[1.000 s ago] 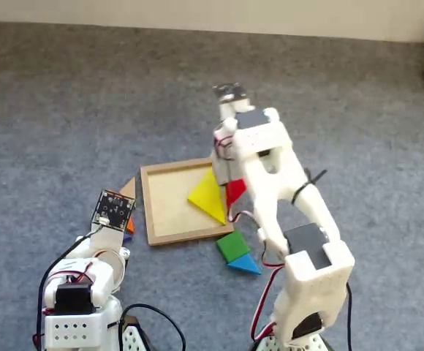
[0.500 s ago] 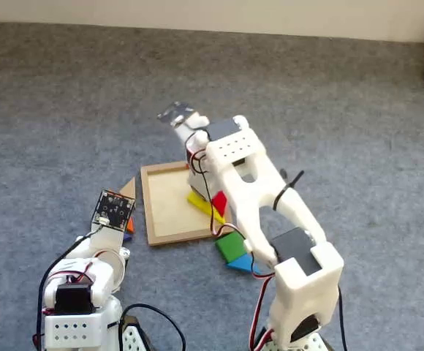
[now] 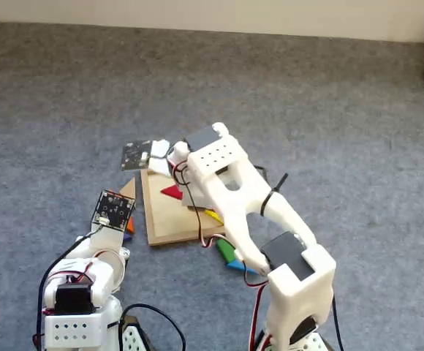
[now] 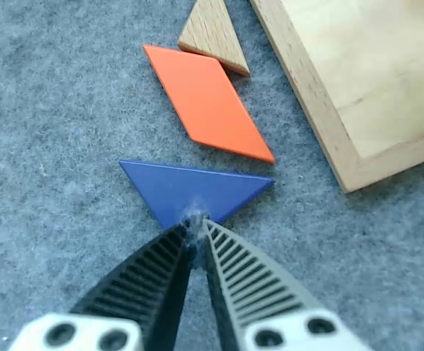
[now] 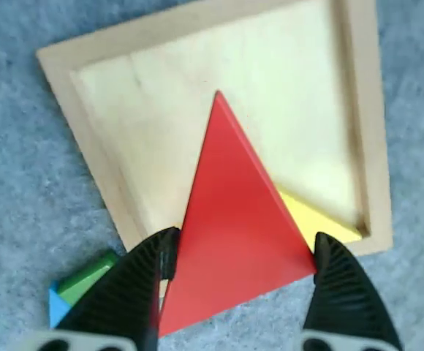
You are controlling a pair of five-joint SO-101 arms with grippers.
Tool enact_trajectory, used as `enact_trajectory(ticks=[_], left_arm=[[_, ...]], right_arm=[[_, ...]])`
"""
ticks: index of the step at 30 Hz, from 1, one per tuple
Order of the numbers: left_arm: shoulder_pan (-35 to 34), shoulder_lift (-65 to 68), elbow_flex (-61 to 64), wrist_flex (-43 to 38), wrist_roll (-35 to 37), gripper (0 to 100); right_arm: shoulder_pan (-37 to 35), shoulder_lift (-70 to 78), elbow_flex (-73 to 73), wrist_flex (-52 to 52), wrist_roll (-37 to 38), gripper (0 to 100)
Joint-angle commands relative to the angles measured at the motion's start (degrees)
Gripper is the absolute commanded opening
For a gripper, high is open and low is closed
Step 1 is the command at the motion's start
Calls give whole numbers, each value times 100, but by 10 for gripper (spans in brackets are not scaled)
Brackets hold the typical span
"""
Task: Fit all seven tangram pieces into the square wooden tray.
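Observation:
My right gripper (image 5: 243,252) is shut on a large red triangle (image 5: 234,212) and holds it over the square wooden tray (image 5: 146,102). In the high view the red triangle (image 3: 172,191) hangs above the tray's (image 3: 161,223) far left part. A yellow piece (image 5: 318,223) lies in a tray corner, partly under the red one. My left gripper (image 4: 196,221) is shut, its tips at the near corner of a dark blue triangle (image 4: 197,189) on the carpet. An orange parallelogram (image 4: 208,104) and a plain wooden triangle (image 4: 212,33) lie beyond it, beside the tray (image 4: 343,88).
A green piece (image 3: 226,251) and a light blue piece (image 3: 240,265) lie on the carpet off the tray's near right corner, partly under the right arm. Grey carpet stretches open to the left, right and far side.
The right arm has swung left with the red triangle, from beside the tray's right edge to over its far left part. The left arm has stayed still.

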Motion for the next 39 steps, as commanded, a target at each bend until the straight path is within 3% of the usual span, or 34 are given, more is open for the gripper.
enact_trajectory(ticks=[1, 19, 26, 39], left_arm=[[-57, -31, 119, 26, 35, 9], [-57, -31, 119, 26, 35, 9], [-57, -31, 119, 26, 35, 9], [-57, -31, 119, 26, 35, 9]], right_arm=[[-233, -435, 163, 22, 123, 163], [-620, -418, 998, -699, 114, 170], [-629, -444, 989, -673, 53, 316], [-611, -1051, 989, -303, -220, 326]])
